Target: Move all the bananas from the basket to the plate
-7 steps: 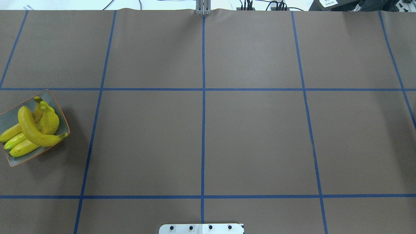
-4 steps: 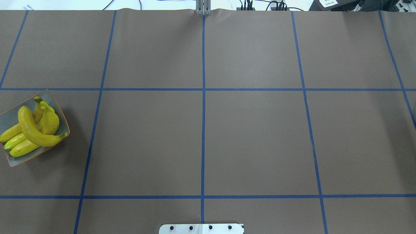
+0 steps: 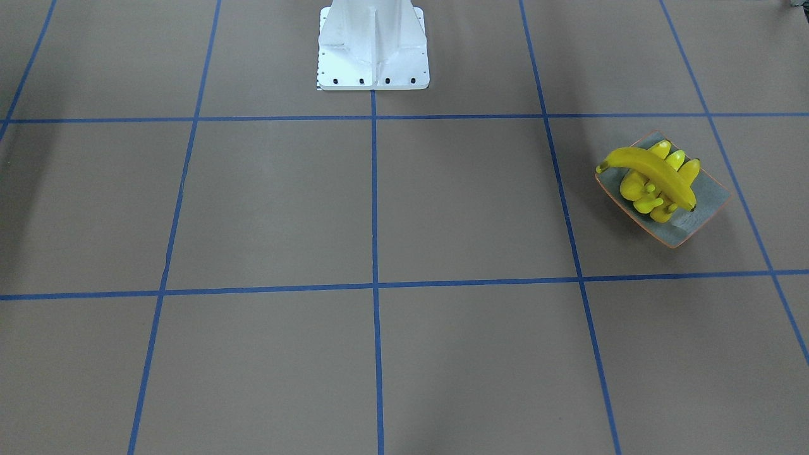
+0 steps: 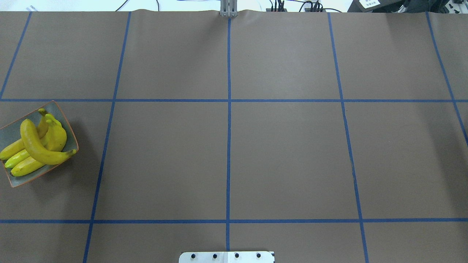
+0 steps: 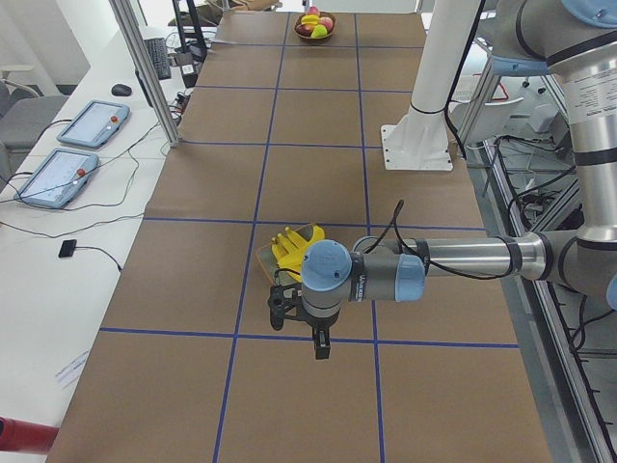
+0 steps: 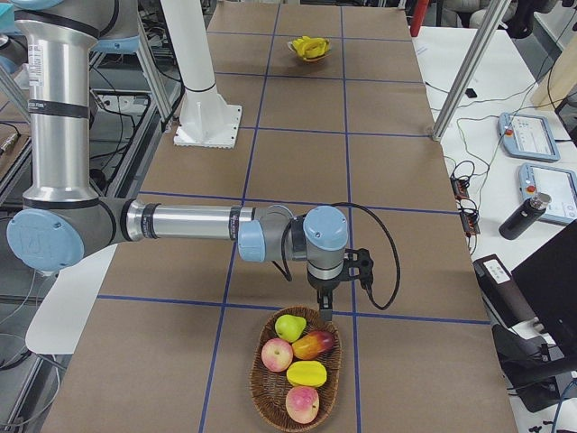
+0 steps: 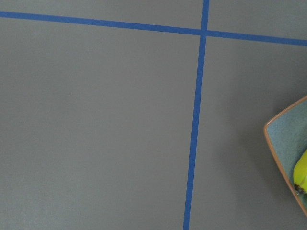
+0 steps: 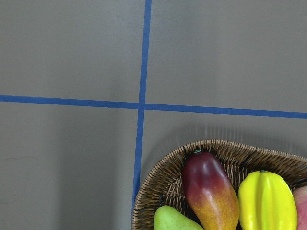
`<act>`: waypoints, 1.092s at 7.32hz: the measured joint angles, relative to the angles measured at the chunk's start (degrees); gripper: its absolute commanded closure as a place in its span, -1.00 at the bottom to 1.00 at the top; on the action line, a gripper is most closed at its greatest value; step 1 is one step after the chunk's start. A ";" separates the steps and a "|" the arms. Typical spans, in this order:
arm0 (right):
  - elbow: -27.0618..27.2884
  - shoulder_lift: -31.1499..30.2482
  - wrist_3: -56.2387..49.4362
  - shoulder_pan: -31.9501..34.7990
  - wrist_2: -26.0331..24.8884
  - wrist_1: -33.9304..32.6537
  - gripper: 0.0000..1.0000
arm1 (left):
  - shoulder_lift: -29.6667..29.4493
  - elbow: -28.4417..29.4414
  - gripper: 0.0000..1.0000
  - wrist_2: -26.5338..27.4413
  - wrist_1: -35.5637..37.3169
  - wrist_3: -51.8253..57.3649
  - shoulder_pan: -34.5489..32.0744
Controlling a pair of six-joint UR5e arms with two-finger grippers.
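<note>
Brown paper [image 4: 168, 157] gridded with blue tape lines [image 4: 228, 146] covers the desk [image 4: 285, 54]. Alongside runs a white desk [image 5: 29, 289] carrying two tablets [image 5: 92, 122], a mouse [image 5: 120, 90] and loose cables [image 5: 58, 229]; an aluminium post [image 5: 145, 72] stands between.

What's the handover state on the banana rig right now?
Left gripper: above the table beside the plate, seen only from the side, so open or shut cannot be told.
Right gripper: above the table just short of the basket; likewise cannot be told.
Bananas: piled on the plate at the robot's left end, one lying across the others.
The basket, at the right end, holds only other fruit; no banana visible in it.
Done: transfer looks complete.
Left: probably nothing; confirm the basket, then park the arms.
</note>
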 measured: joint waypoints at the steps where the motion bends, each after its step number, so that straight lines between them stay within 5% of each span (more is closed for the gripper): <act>1: 0.15 0.02 0.02 -0.02 -0.06 0.06 -1.00 | 0.44 0.11 -1.00 0.03 0.04 -0.02 0.03; 8: 1.50 -0.41 0.01 -0.13 -0.01 0.70 -1.00 | 2.05 1.18 -1.00 -0.17 0.43 -0.12 0.22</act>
